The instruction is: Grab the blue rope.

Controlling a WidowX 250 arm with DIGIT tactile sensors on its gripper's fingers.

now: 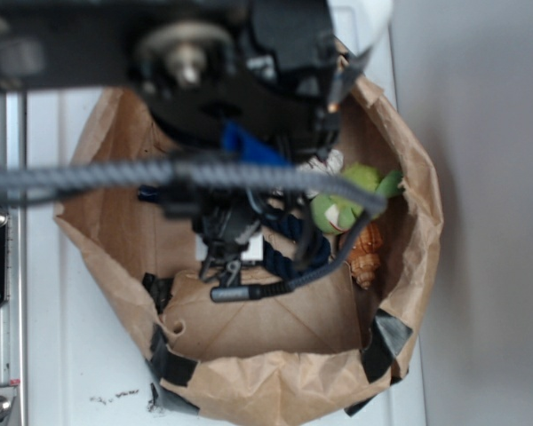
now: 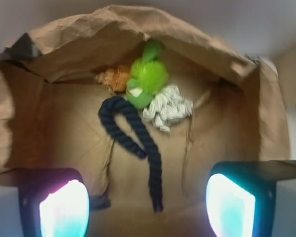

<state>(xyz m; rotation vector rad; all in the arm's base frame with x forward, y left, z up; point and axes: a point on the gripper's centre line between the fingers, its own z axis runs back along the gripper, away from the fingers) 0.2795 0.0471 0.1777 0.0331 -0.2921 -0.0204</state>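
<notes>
The blue rope (image 2: pixel 138 138) is a thick dark navy twisted rope bent into a hook, lying on the floor of a brown paper bag (image 2: pixel 49 123). In the wrist view its long end reaches down between my two glowing fingers, and my gripper (image 2: pixel 147 207) hangs open above it with nothing held. In the exterior view the arm hides most of the rope; only some dark coils (image 1: pixel 295 232) show beside the gripper (image 1: pixel 226 266), which is lowered into the bag (image 1: pixel 249 390).
A green plush toy (image 2: pixel 147 79), a white knotted rope bundle (image 2: pixel 168 106) and an orange shell-like toy (image 2: pixel 116 76) lie at the rope's far end. The bag's crumpled walls surround everything. A grey braided cable (image 1: pixel 160 173) crosses the exterior view.
</notes>
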